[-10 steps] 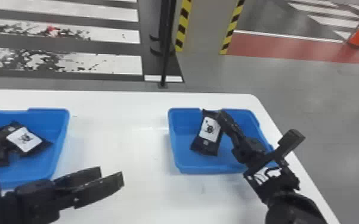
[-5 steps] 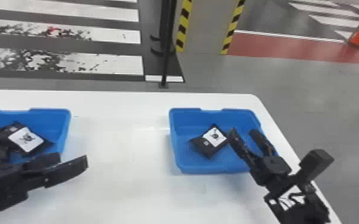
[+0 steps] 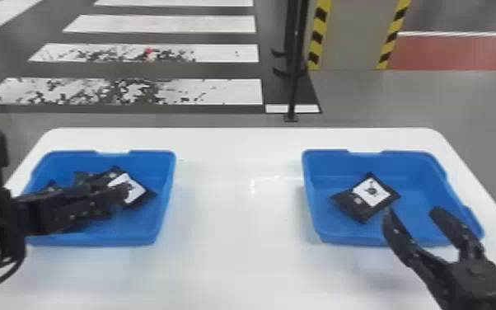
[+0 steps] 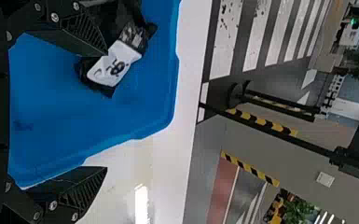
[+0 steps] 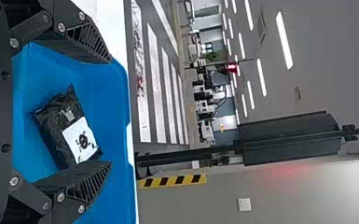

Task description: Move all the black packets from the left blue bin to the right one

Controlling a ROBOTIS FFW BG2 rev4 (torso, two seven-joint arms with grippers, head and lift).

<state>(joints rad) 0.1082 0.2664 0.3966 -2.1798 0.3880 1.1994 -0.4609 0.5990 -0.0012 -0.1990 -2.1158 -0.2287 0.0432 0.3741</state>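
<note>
My left gripper (image 3: 115, 200) is over the left blue bin (image 3: 162, 214), its fingers apart beside a white-labelled black packet (image 3: 144, 193) that lies with other dark packets. In the left wrist view the open left gripper (image 4: 106, 111) has nothing between its tips; the labelled packet (image 4: 114, 68) is nearer one finger. Open and empty, my right gripper (image 3: 412, 212) hangs over the front part of the right blue bin (image 3: 420, 177). One black packet (image 3: 348, 203) lies flat there, left of it. The right wrist view has the packet (image 5: 58, 126) beyond the spread right gripper (image 5: 109, 112).
Both bins stand on a white table (image 3: 235, 214), with a wide stretch of tabletop between them. Behind the table's far edge rises a thin black post (image 3: 295, 82), with a striped pillar (image 3: 352, 35) to its right.
The head view has swung left. My right gripper has let go of the packet, which dropped flat in the right bin, and drawn back. My left gripper has moved left, over the left bin.
</note>
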